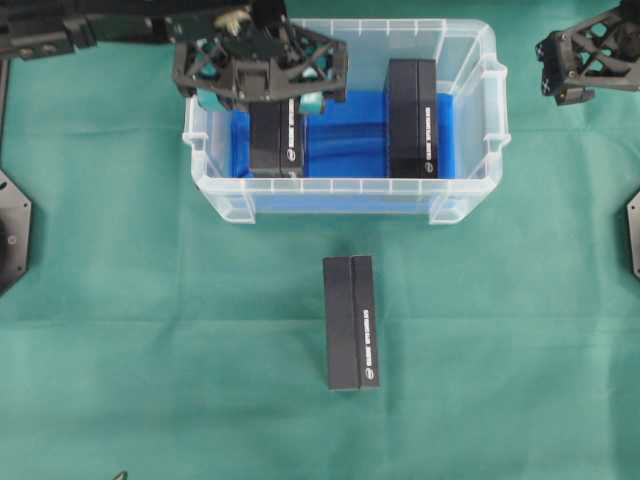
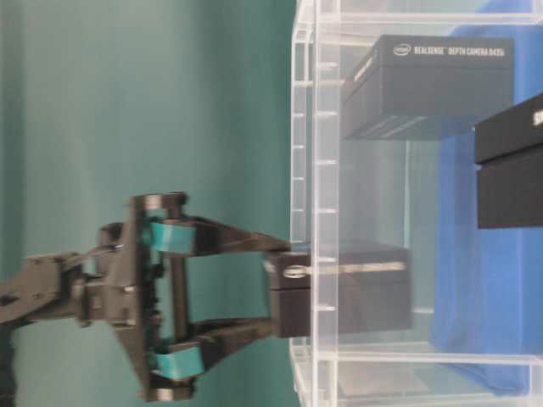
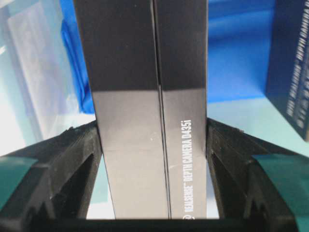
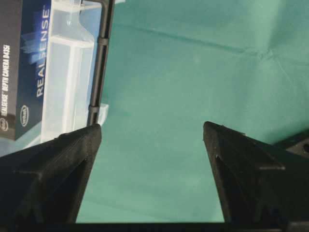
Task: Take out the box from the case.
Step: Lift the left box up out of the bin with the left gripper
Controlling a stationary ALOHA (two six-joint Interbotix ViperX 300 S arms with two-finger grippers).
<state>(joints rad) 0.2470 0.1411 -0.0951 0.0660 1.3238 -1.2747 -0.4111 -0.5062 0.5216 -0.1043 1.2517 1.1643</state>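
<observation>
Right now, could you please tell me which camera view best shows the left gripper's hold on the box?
The left wrist view: both fingers press the sides of the box. The table-level view shows the left gripper clamping that box's end beside the case. Overhead, the gripper covers the contact. The right wrist view misses it.

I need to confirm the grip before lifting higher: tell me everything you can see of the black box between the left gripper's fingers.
The long, slim black cardboard box is held raised off the floor at the left end of the clear plastic case, over the bright blue lining. A seam runs down its length, with white "RealSense Depth Camera D435i" lettering and a small logo beside it. The left gripper clamps its two broad faces, a dark finger flat against each side. Its upper end pokes past the case's rim. It stands apart from the second black box.
</observation>
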